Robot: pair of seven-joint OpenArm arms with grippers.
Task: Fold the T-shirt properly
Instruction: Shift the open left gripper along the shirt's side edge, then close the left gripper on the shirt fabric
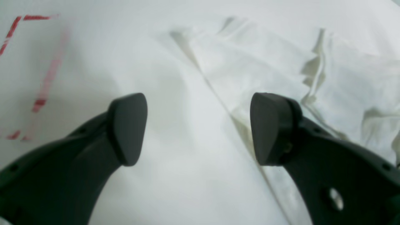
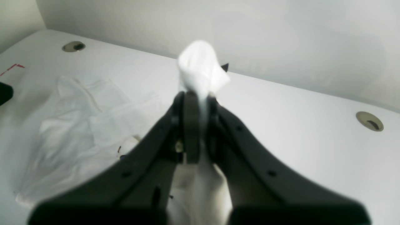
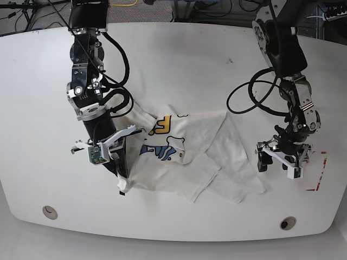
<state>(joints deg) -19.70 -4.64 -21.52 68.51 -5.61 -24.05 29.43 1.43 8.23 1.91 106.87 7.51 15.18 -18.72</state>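
White table (image 3: 179, 54) carried the T-shirt (image 3: 187, 157), crumpled near its front edge. I had the right gripper (image 2: 200, 93) pinching a hem; the left gripper (image 1: 198, 128) stood spread beside the cloth. Lifting one-sided risked bunching.

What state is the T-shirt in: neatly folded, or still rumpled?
Still rumpled. The T-shirt lies crumpled and partly doubled over on the table, one edge pinched by the right gripper.

White table (image 3: 179, 59) — cables (image 3: 217, 8) behind.
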